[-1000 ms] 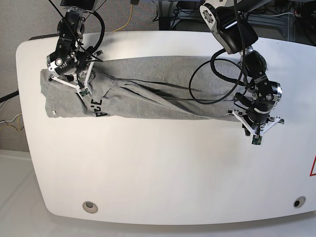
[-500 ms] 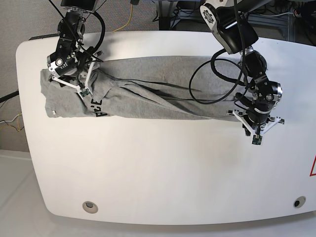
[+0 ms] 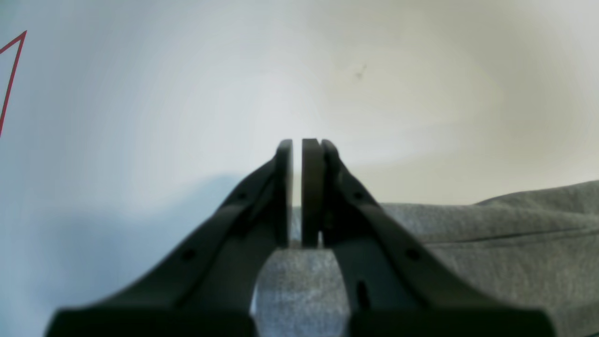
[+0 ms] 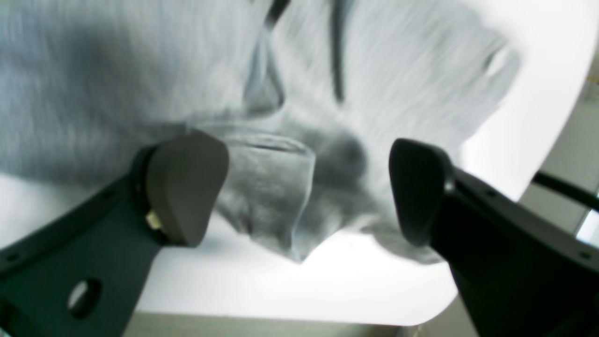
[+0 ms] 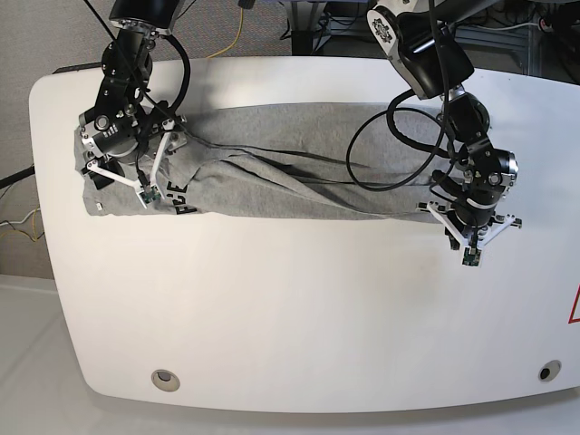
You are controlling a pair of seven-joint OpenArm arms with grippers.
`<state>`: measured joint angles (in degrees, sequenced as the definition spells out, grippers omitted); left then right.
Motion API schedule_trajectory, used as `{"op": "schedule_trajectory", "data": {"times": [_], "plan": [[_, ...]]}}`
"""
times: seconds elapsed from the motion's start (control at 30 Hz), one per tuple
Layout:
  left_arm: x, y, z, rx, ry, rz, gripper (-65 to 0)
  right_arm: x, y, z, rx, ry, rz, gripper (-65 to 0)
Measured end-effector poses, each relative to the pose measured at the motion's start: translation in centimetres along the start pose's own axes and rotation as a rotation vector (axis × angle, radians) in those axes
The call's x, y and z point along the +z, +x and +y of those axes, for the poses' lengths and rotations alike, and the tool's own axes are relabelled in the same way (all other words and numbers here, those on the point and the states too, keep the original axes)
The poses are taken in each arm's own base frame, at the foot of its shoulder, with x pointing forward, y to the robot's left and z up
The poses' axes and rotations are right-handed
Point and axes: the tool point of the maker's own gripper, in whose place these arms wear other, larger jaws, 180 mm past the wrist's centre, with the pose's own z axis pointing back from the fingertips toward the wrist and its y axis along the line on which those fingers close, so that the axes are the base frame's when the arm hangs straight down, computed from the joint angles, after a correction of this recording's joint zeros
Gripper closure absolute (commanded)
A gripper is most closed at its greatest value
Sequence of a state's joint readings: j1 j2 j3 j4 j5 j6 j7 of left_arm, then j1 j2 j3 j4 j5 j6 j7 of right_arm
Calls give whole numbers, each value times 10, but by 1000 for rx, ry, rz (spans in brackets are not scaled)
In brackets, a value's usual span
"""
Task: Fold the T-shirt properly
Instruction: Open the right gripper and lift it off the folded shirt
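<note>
Grey T-shirt (image 5: 299,172): right gripper (image 4: 309,192) now released.

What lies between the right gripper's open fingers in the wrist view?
In the right wrist view, a bunched fold of the T-shirt lies below the right gripper, ungripped.

A white table (image 5: 299,308) with rounded corners fills most of the base view. Two round holes sit near its near edge, one at the left (image 5: 165,379) and one at the right (image 5: 546,372). A red triangle mark (image 5: 574,306) (only partly in view) lies at the right edge. A yellow cable (image 5: 237,29) runs across the grey floor beyond the far side.
</note>
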<state>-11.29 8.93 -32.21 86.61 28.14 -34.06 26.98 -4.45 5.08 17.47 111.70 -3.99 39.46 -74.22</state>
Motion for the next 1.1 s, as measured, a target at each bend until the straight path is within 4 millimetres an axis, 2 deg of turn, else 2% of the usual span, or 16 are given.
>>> {"op": "schedule_trajectory", "data": {"times": [0.27,0.6,0.83,1.1], "plan": [[0,0,0,0,1,0,-25,4,12,-11,-6,-23,-8,-559],[0,0,1,-1,1,1,-25,12,45,-31,-18,-68,-83,-559],[0,0,1,-1,1,0,-25,19,75,-38,-26,-85,-212,-559],[0,1,1,-1,2,-2,-25,14,90,-44,-67,-115,-306,-559]]}}
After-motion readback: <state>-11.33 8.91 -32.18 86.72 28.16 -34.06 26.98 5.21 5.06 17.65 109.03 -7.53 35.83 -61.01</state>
